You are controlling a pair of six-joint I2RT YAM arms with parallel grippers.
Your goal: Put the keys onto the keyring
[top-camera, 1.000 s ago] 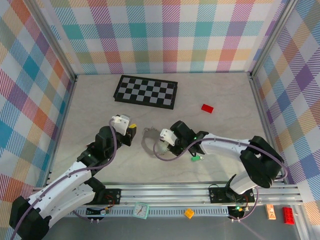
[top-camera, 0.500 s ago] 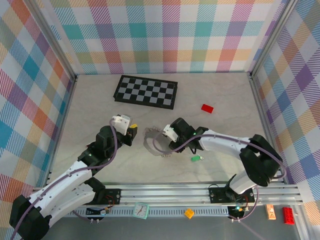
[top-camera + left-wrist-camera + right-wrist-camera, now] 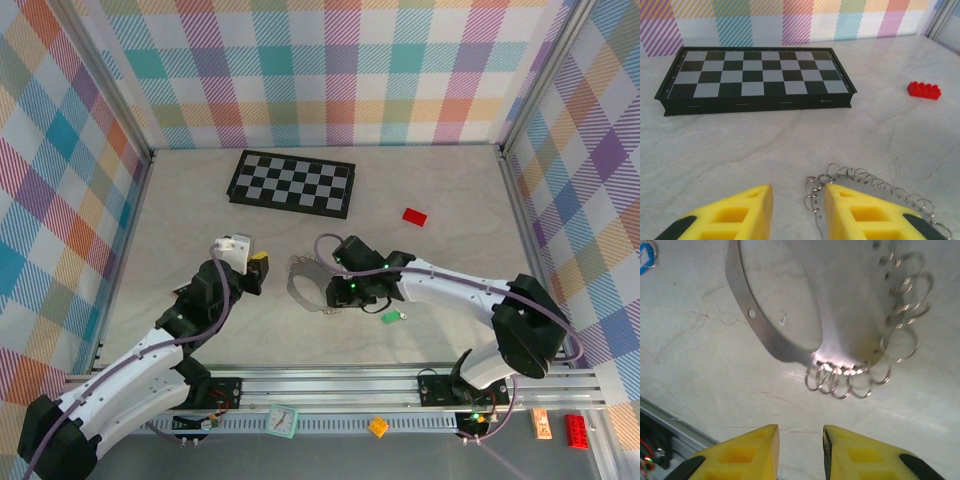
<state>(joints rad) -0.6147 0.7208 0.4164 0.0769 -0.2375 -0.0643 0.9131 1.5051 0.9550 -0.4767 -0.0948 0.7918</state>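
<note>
- Keyring (image 3: pixel 300 285) is seen lying on the surface (image 3: pixel 200 220), between the two tools.
- Left tool (image 3: pixel 799 189) is held released, with nothing between its yellow fingers (image 3: pixel 747 205); the ring's small loops are found just beside the right-hand finger.
- Right tool (image 3: pixel 800 432) is parted and empty as well, with the ring's flat band ahead of it.
- Green key (image 3: pixel 390 317) is seen on the surface beside the right arm.
</note>
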